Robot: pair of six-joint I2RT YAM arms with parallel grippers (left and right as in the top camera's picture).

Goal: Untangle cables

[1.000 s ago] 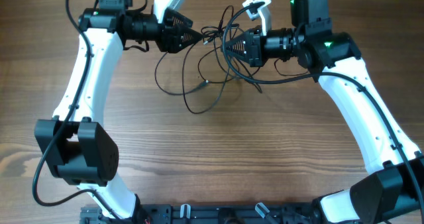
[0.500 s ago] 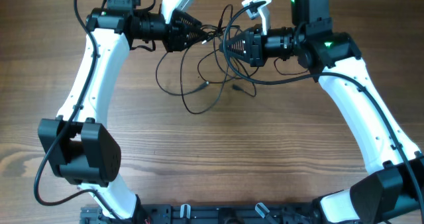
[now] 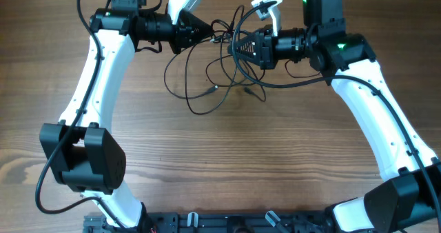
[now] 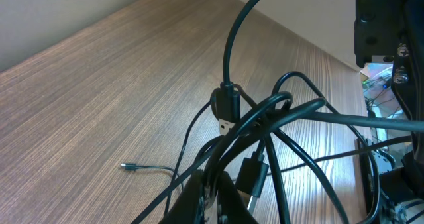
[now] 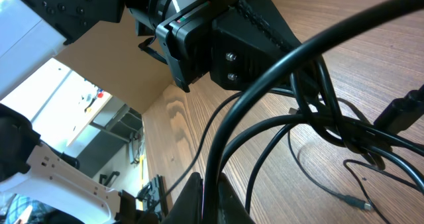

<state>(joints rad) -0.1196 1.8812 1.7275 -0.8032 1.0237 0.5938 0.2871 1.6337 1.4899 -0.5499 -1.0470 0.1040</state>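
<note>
While clamped tight in left pincer [image 3: 208, 32] and right pincer [image 3: 231, 48], slung between them and trailing below onto the desk [image 3: 275, 157], treat the cables [image 4: 281, 111] as light, limp, springy; probably slippery, so take hold beside a plug body [image 4: 225, 105].

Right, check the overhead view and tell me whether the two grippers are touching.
No, the left gripper and right gripper face each other across a gap that only the cables span.
</note>
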